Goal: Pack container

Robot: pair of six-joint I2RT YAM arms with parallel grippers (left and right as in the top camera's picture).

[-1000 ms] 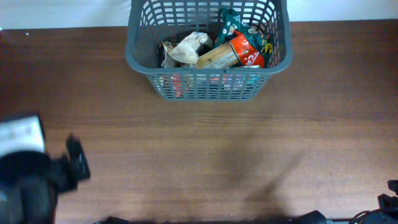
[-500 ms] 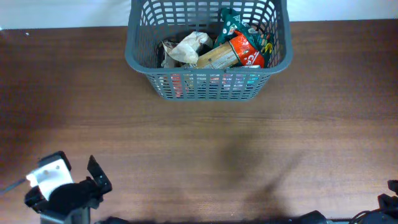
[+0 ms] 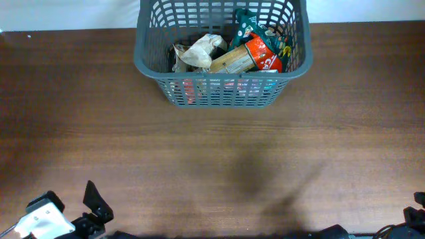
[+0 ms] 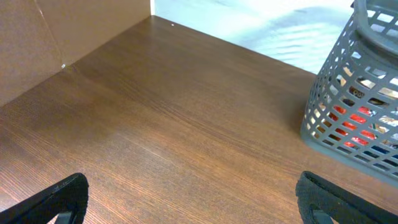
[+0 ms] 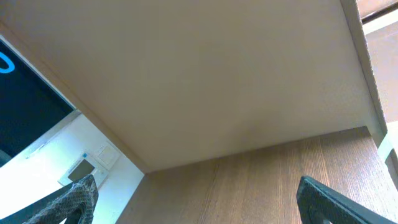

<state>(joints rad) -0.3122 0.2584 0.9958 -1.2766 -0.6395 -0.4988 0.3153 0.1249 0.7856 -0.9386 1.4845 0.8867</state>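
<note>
The container (image 3: 222, 93) is a dark grey lattice basket at the table's far centre. It holds several packets: a white one (image 3: 199, 52), a tan one (image 3: 232, 61), a red one (image 3: 260, 52) and a green one (image 3: 247, 23). It also shows at the right of the left wrist view (image 4: 354, 112). My left gripper (image 4: 193, 199) is open and empty, high above the table's front left edge (image 3: 93, 206), far from the basket. My right gripper (image 5: 199, 196) is open and empty at the front right corner (image 3: 415, 212), looking away from the basket.
The brown wooden table (image 3: 212, 153) runs from the basket to the front edge. A brown side panel (image 4: 56, 37) stands along the table's left side. A beige board (image 5: 186, 74) and white wall fill the right wrist view.
My left arm has pulled back toward the front edge of the table, now almost out of the overhead view. The right arm and the basket have not moved.
</note>
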